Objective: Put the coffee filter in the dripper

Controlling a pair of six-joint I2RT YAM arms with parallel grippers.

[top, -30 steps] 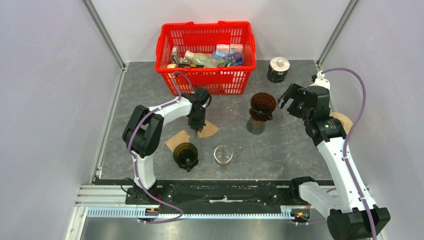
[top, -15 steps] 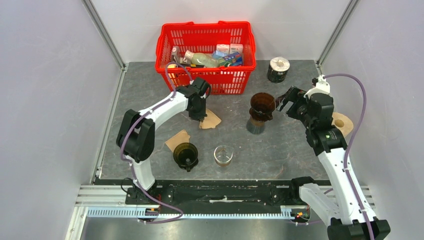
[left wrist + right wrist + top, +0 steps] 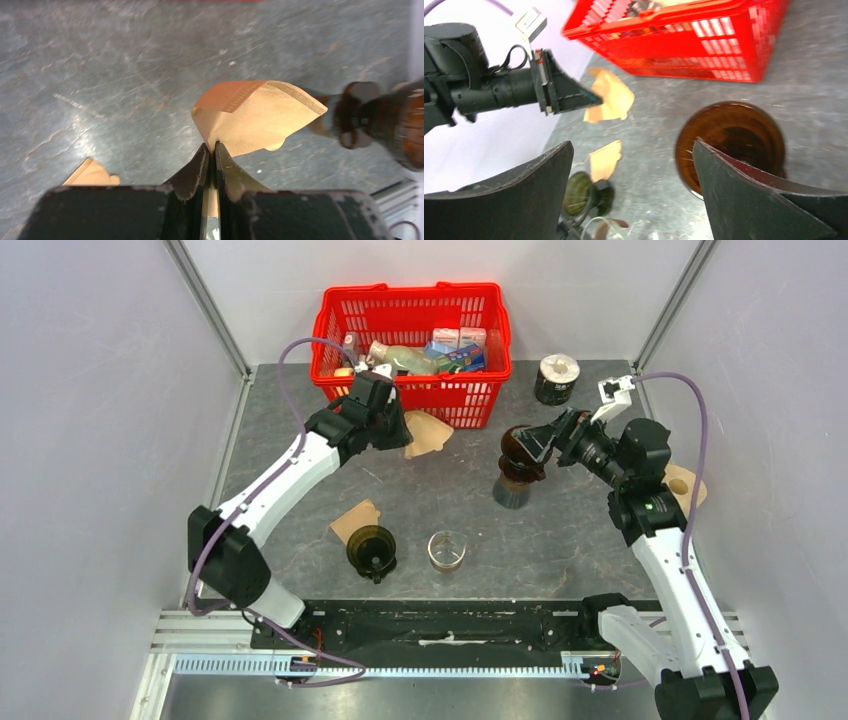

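A brown paper coffee filter (image 3: 428,432) hangs above the table just in front of the basket, pinched at its edge by my left gripper (image 3: 402,438). In the left wrist view the jaws (image 3: 211,146) are shut on the filter (image 3: 255,117), which fans out beyond them. A brown dripper (image 3: 525,448) stands on a dark cup right of centre. My right gripper (image 3: 543,443) hovers at its right rim. Its fingers are wide open in the right wrist view (image 3: 631,145), with the dripper (image 3: 731,135) below the right finger and the held filter (image 3: 611,99) far off.
A red basket (image 3: 410,390) of groceries stands at the back. A green dripper (image 3: 372,548) with a second filter (image 3: 355,520) beside it and a glass cup (image 3: 447,550) sit near the front. A dark can (image 3: 557,378) is at back right, and a tan object with a hole (image 3: 688,483) lies behind my right arm.
My left gripper closed on the filter, lifted it off the table and carried it up towards the basket. My right gripper swung left to the brown dripper's rim.
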